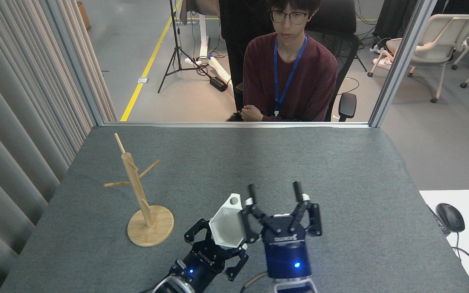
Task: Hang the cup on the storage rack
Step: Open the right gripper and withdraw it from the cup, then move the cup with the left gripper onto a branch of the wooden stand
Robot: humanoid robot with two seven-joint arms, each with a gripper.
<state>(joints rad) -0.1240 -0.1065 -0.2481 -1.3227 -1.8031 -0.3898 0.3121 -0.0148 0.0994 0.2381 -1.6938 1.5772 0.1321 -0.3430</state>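
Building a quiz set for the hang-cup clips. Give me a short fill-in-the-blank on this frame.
1. The white cup is held by the robot's ____ gripper.
2. The right gripper is ____, holding nothing.
3. The wooden rack stands to the ____ of the cup, as the camera sees it.
4. No cup hangs on the rack's ____.

Missing words: left; open; left; pegs

Between my left pincer [218, 240] holding the cup [227, 223] and the storage rack [139, 195], the counter [340, 171] lies bare. My right pincer [275, 195], fingers spread, crowds the cup's right side.
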